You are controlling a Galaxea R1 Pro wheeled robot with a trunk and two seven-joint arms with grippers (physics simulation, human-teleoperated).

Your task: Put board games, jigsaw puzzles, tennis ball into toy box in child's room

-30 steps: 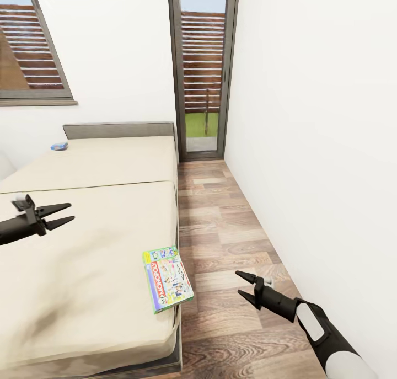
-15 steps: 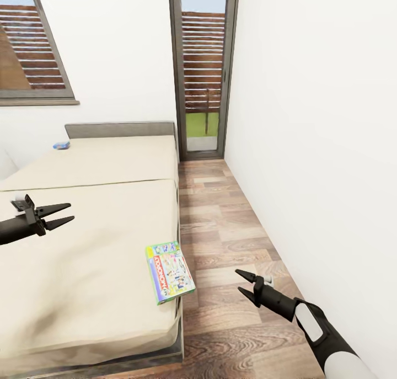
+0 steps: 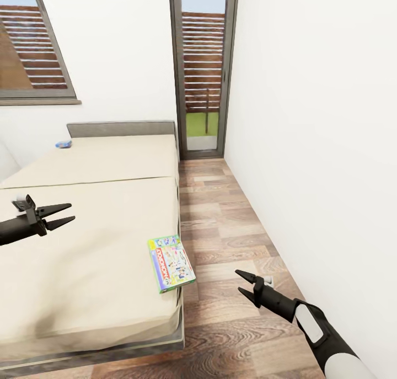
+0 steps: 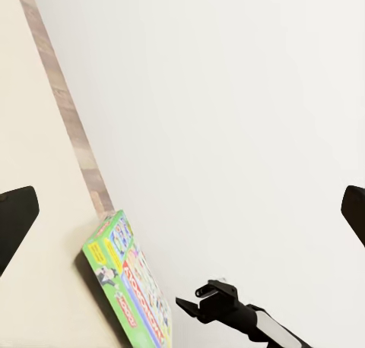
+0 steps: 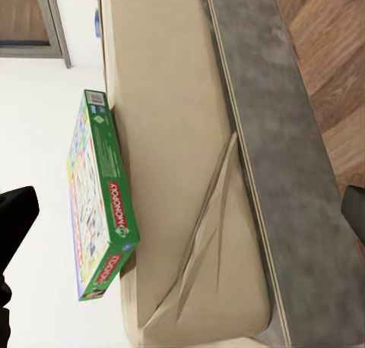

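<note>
A green board game (image 3: 171, 262) lies flat at the near right corner of the beige bed (image 3: 94, 246), slightly over the edge; it also shows as the green board game (image 4: 129, 283) and edge-on as the green board game (image 5: 103, 200). A small blue board game (image 3: 63, 144) rests far back by the grey headboard (image 3: 121, 129). My left gripper (image 3: 67, 214) hovers open over the mattress, well left of the green box. Open too, my right gripper (image 3: 242, 284) hangs over the wooden floor, just right of the bed's corner; the right gripper (image 4: 186, 302) appears near the box.
A narrow strip of wooden floor (image 3: 220, 224) runs between the bed and the white wall (image 3: 314, 147) on the right. A tall glass door (image 3: 202, 70) closes the far end. A window (image 3: 33, 53) sits above the bed's far left.
The whole picture has shifted: bed and green box sit slightly higher and farther away, so the camera has moved back. Both grippers keep their places and stay open.
</note>
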